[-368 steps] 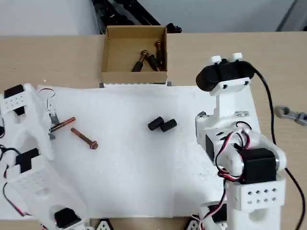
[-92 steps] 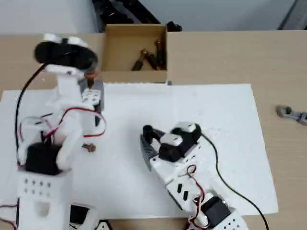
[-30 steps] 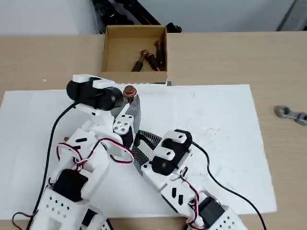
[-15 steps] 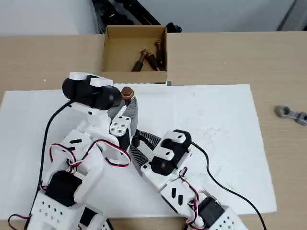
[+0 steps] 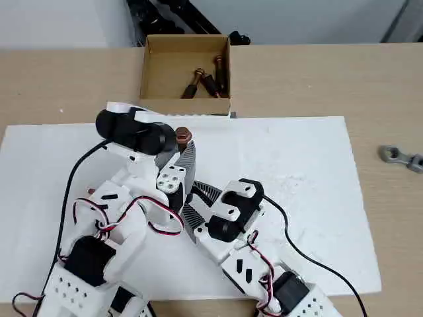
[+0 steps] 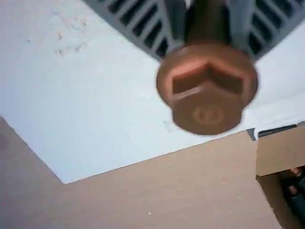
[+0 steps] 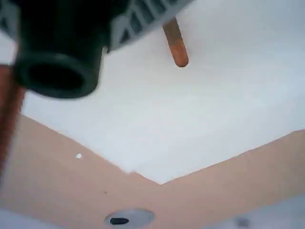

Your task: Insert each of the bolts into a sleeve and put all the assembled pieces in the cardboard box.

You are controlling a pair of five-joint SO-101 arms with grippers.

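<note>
The left hand (image 6: 205, 19) is clenched on a copper-coloured bolt (image 6: 207, 90), its grey ribbed fingers (image 6: 138, 19) pressed against the shank just behind the hexagonal flanged head. The head carries a small raised stamp, too blurred to read. From the high view this bolt's head sticks out past the fingertips on the side towards the cardboard box (image 5: 152, 72), above the far part of the white mat (image 5: 297, 165). Just beside it, nearer the robot, the right hand (image 5: 196, 208) is grasping a black sleeve (image 7: 59, 71), whose open bore faces the right wrist camera. A copper shank tip (image 7: 175, 45) seen apart from the sleeve is that of another bolt, lying on the mat. The two hands sit close together over the left-middle of the mat. Beyond them the open box stands on the wooden worktop (image 5: 330, 79), touching the mat's far edge, and holds assembled pieces (image 5: 205, 79) – bolts with dark sleeves on them – lying in its right half; how many I cannot tell for certain. A wrench (image 5: 400, 157) lies on the worktop well off to the right.
</note>
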